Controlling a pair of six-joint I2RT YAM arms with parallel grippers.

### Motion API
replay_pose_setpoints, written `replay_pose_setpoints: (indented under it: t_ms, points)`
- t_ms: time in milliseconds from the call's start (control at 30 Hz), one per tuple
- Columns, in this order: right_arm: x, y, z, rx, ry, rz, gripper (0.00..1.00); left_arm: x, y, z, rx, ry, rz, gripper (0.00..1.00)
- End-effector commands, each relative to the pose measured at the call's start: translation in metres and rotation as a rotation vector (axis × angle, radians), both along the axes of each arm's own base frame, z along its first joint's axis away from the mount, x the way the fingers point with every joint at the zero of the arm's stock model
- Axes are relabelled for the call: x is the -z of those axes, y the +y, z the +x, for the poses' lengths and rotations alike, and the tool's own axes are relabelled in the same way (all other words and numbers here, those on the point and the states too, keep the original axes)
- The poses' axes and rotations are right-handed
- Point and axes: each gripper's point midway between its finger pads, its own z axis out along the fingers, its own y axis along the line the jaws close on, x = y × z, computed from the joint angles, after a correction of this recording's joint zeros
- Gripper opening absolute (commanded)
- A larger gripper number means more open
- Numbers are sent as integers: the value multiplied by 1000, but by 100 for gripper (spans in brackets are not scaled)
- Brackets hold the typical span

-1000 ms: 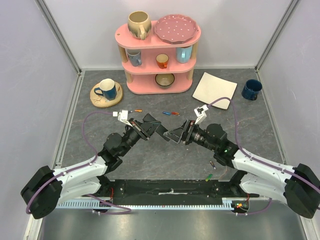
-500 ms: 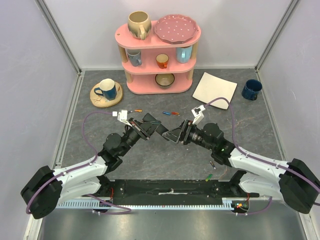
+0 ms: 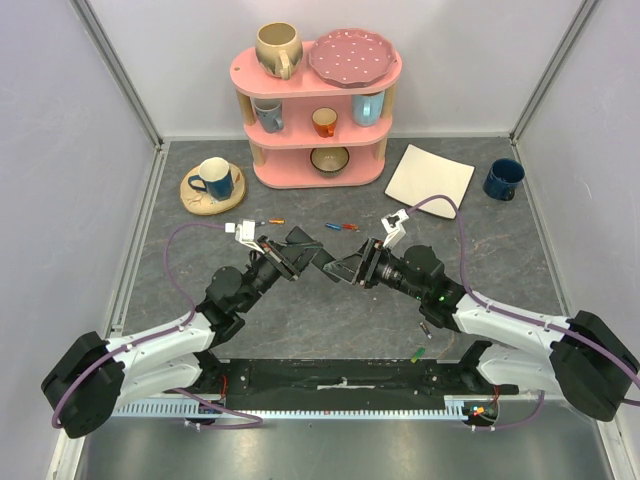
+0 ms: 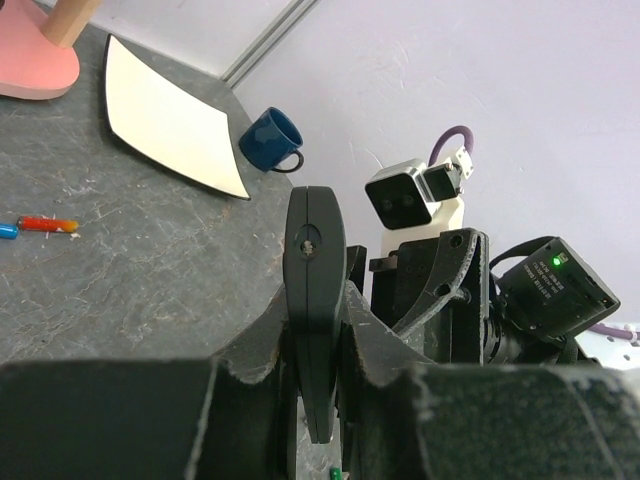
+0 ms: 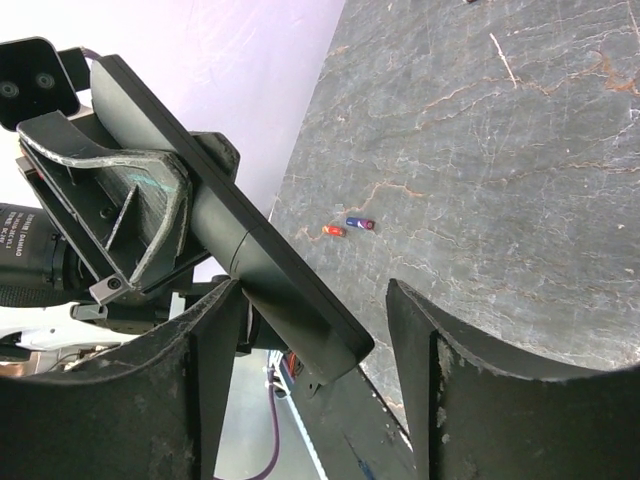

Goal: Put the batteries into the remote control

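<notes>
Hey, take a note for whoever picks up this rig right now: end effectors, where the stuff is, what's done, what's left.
Grip: left end effector shut on the remote control, lifted off the table; right end effector open, jaws either side of the remote's far end.
Things: batteries lie loose on the table, none held.
Done: remote picked up.
Left: load the batteries; compartment not visible, so can't tell if any is in.

Remote control (image 4: pixel 313 300) blk; shelf (image 3: pixel 285 176) pink; plate (image 3: pixel 354 58) pink w/ white dots; tabletop (image 3: pixel 540 250) grey, veined.
</notes>
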Motion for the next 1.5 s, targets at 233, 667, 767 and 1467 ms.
replay_pose_setpoints:
  t_ms: [233,667,767,1467]
  points:
    - [-13,2,4,9,-30,45,57,-21,4,-4,1,-68,-54,2]
    - [-5,-1,3,11,-22,23,51,-23,5,-4,-4,-73,-62,2]
    - [-4,-1,1,8,-20,22,50,-25,5,-4,-2,-75,-66,2]
    - [-29,-4,7,18,-74,-23,88,0,1,-2,4,14,-41,2]
